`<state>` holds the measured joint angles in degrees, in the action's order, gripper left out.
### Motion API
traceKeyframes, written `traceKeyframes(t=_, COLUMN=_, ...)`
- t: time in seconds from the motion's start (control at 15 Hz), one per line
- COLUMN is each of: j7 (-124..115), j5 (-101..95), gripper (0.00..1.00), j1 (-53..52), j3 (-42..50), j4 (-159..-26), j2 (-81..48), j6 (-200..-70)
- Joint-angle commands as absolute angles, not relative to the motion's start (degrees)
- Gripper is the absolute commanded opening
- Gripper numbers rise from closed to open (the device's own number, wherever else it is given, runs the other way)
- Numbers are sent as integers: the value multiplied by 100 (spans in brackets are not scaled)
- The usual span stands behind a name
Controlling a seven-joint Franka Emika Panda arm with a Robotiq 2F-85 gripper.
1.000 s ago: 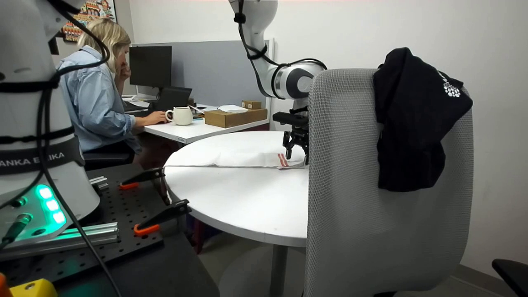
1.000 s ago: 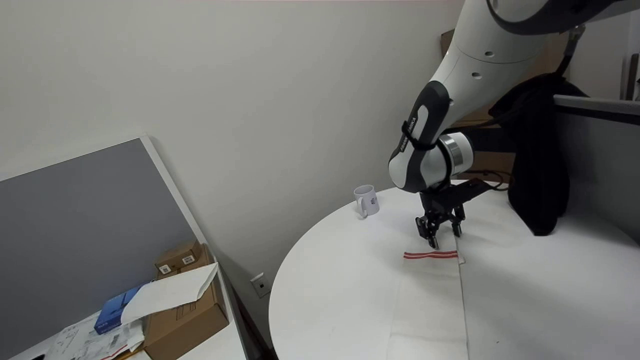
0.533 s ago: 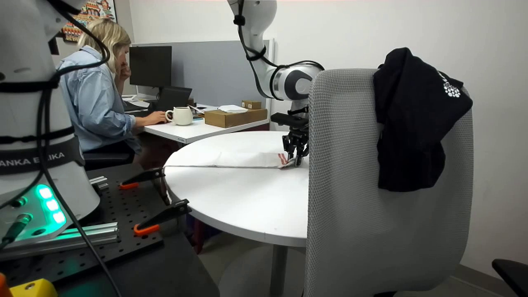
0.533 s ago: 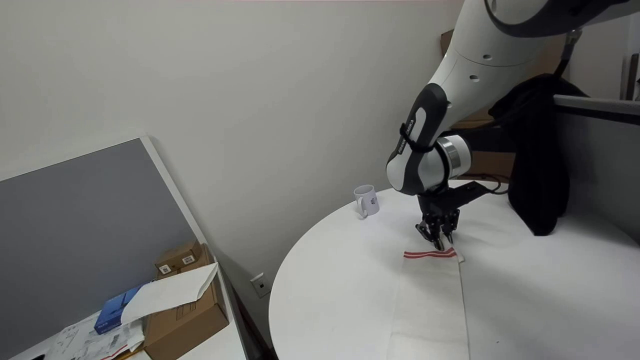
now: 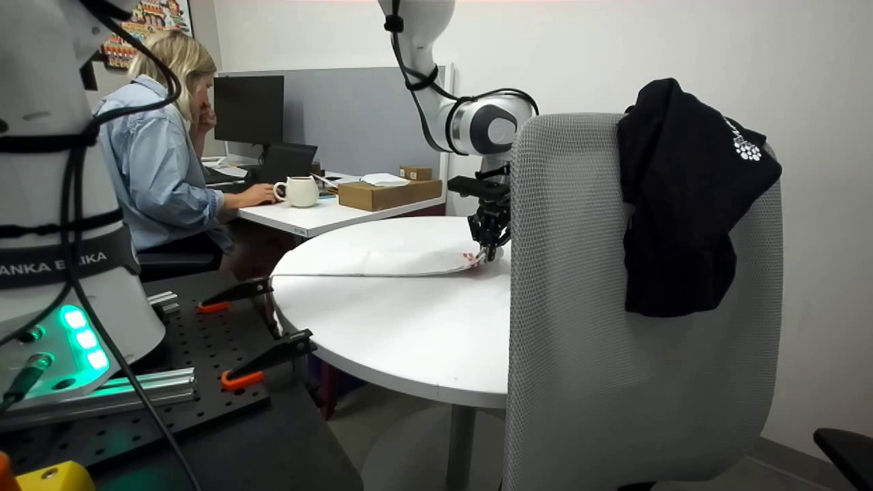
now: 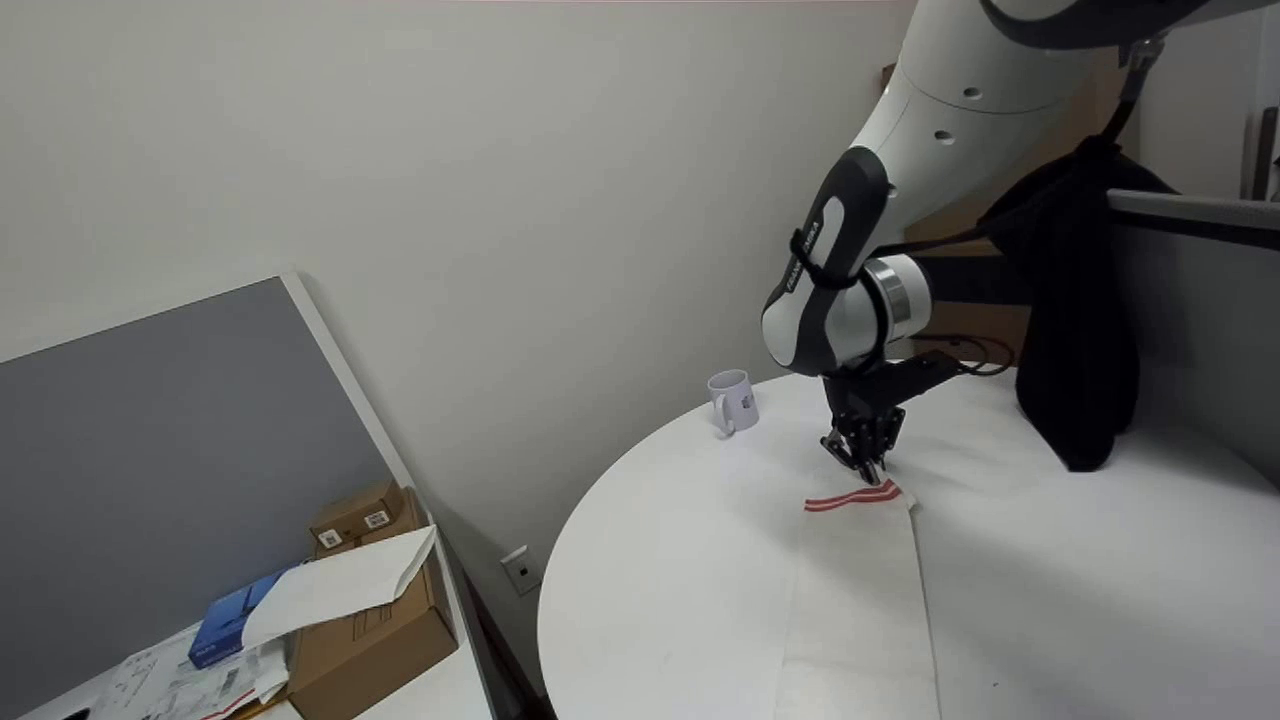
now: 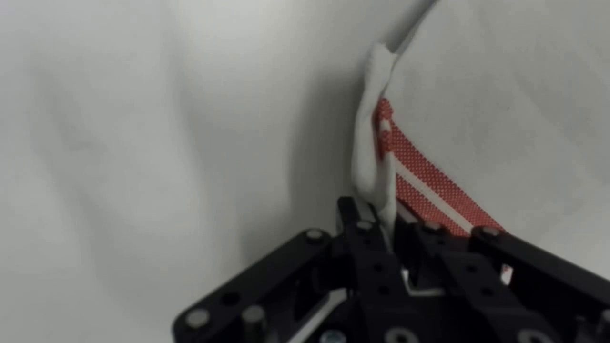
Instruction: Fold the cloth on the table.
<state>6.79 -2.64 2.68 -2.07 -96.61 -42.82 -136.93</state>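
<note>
The cloth [image 6: 862,610] is a long white strip with two red stripes near one end. It lies flat along the white round table [image 6: 650,590], except at its striped end. My gripper [image 6: 872,478] points down there, shut on a bunched corner that is raised slightly off the tabletop. In the wrist view, white folded fabric runs between the gripper's fingertips [image 7: 351,214], and the red stripes slant away to the right. An exterior view shows the gripper [image 5: 490,256] partly behind the chair, with the cloth [image 5: 402,263] curving up to it.
A white mug [image 6: 735,402] stands near the table's far edge. A grey mesh chair [image 5: 573,327] with a black garment [image 5: 682,204] on it stands close against the table. Behind, a person [image 5: 160,157] sits at a desk with a cardboard box [image 5: 389,195].
The jaws have come together on the cloth's striped end. The gripper has since risen a little, lifting that corner and bending the stripes.
</note>
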Motion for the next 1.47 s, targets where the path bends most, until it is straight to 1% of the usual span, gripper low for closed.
traceKeyframes(t=0.0, j7=763, j5=-232, gripper=2, j1=228, j3=-223, j4=-9684, j2=-3594, j6=-13293)
traceKeyframes(t=0.27, j7=713, j5=-334, gripper=2, j1=98, j3=-179, j4=-9484, j2=-2828, j6=-12912)
traceKeyframes(t=0.53, j7=687, j5=-425, gripper=2, j1=21, j3=-138, j4=-9059, j2=-2354, j6=-12643)
traceKeyframes(t=1.07, j7=732, j5=-442, gripper=2, j1=21, j3=-92, j4=-8643, j2=-2223, j6=-12600)
traceKeyframes(t=1.2, j7=886, j5=-339, gripper=2, j1=6, j3=-194, j4=-8683, j2=-2206, j6=-12542)
traceKeyframes(t=1.4, j7=1536, j5=121, gripper=2, j1=-1, j3=-600, j4=-8890, j2=-2080, j6=-12310)
